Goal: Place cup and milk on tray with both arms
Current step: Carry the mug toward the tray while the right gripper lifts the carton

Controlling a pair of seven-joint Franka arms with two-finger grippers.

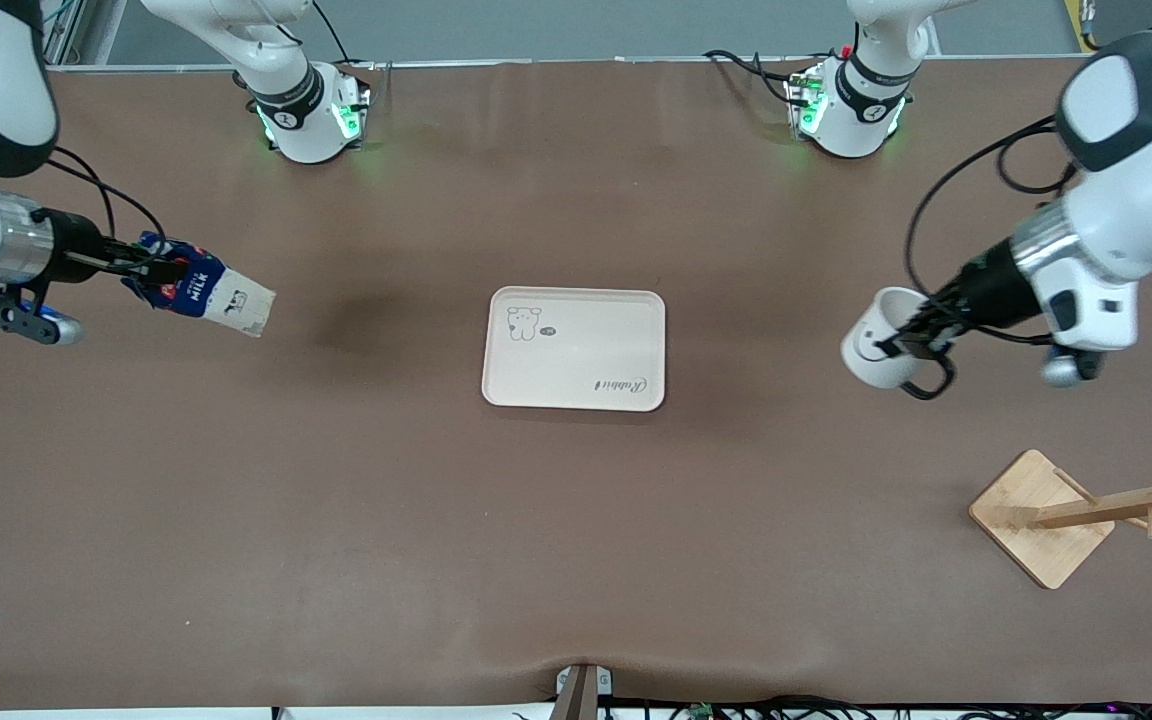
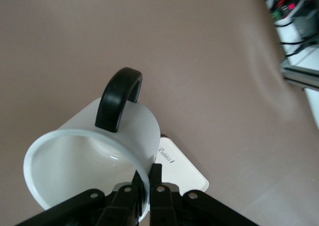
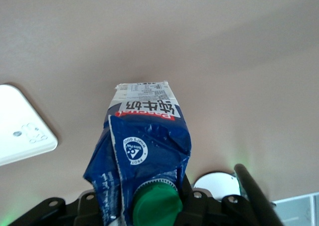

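The left gripper [image 2: 143, 186] is clamped on the rim of the cup [image 2: 89, 161], one finger inside; its wrist view shows the black handle arching off the wall, the cup tilted in the air at 3 o'clock of the tray [image 1: 574, 348]. The right gripper [image 3: 154, 206] pinches the milk [image 3: 144, 146] by its crumpled top, green cap visible only there, held tilted at the tray's 9 o'clock. A wooden rack [image 1: 1046, 515] stands at 4 o'clock on the brown table [image 1: 336, 520], nothing between either load and the bare tray

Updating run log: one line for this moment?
left gripper: shut on cup, aloft | right gripper: shut on milk, aloft | tray: bare, mid-table
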